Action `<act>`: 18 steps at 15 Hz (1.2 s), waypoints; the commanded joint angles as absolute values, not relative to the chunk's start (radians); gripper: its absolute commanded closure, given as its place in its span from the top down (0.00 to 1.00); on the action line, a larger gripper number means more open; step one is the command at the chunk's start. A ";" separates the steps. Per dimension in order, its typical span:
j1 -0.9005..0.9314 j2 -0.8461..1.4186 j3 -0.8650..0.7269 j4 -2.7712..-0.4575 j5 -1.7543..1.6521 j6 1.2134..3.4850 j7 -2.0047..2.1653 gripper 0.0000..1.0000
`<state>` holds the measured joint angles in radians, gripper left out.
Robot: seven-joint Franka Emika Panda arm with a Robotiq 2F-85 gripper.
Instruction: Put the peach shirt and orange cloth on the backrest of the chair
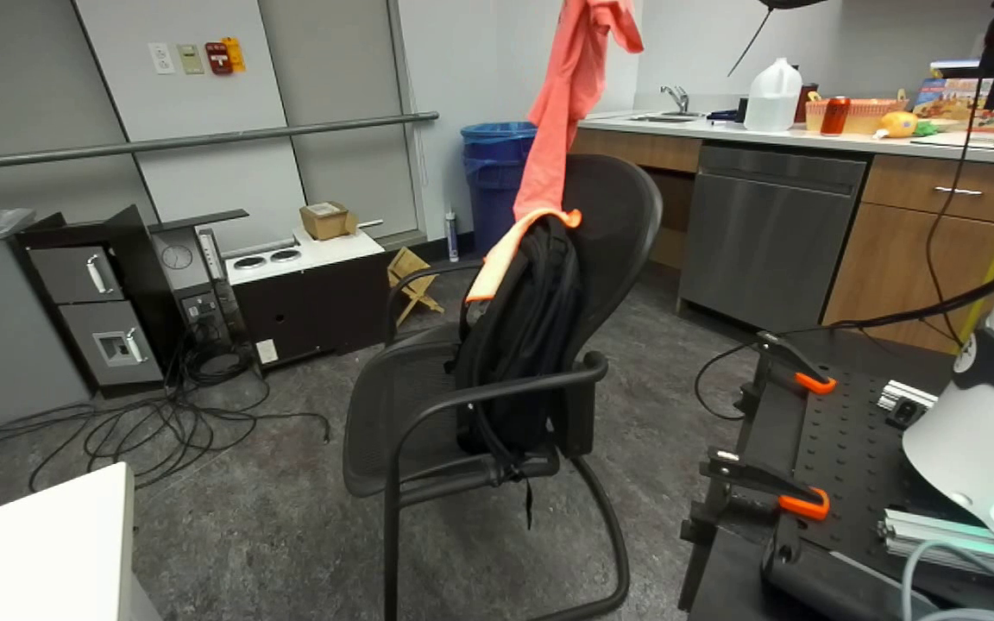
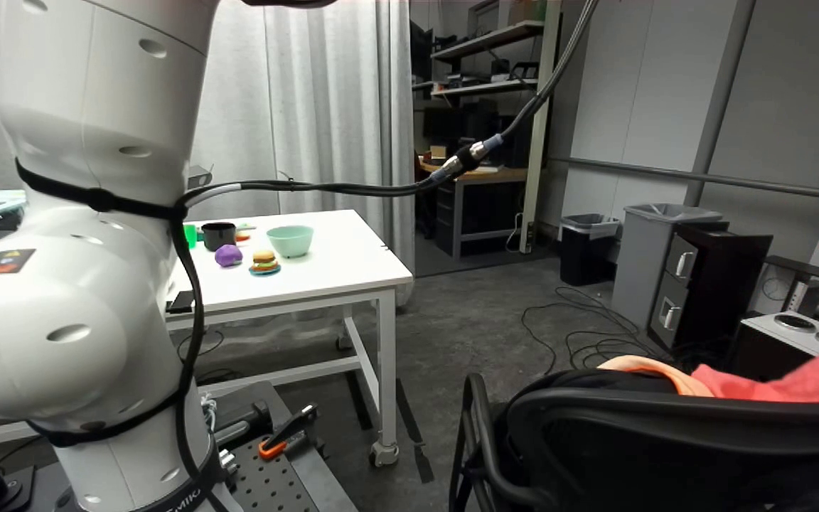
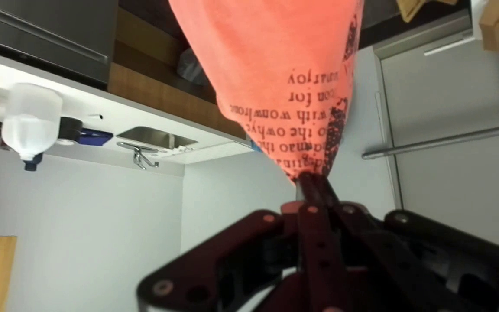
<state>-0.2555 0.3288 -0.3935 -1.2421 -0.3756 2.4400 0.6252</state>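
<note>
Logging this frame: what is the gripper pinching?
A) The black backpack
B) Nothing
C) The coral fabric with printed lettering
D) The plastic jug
C: in the wrist view the gripper is closed on the coral fabric, which narrows to a gathered tip where it is pinched, its printed lettering just beyond.

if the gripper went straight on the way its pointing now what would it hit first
Probably the coral printed fabric that the gripper itself holds: in the wrist view it spreads right ahead of the fingers. The fabric hides what lies beyond, and depth is unclear.
</note>
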 commanded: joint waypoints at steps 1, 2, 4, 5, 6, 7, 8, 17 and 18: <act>-0.255 0.293 -0.401 -1.312 -0.396 2.385 0.589 0.00; -0.254 0.294 -0.399 -1.324 -0.397 2.378 0.582 0.00; -0.245 0.293 -0.397 -1.342 -0.405 2.384 0.586 0.00; -0.238 0.295 -0.394 -1.347 -0.408 2.394 0.591 0.00; -0.230 0.297 -0.390 -1.349 -0.411 2.400 0.596 0.00; -0.219 0.300 -0.385 -1.348 -0.418 2.415 0.603 0.00; -0.210 0.301 -0.377 -1.346 -0.420 2.427 0.601 0.00; -0.119 0.235 -0.243 -1.422 -0.353 2.501 0.544 0.00; -0.117 0.225 -0.225 -1.438 -0.336 2.497 0.532 0.00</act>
<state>-0.1233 0.2904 -0.2671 -1.3588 -0.3892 2.4836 0.5906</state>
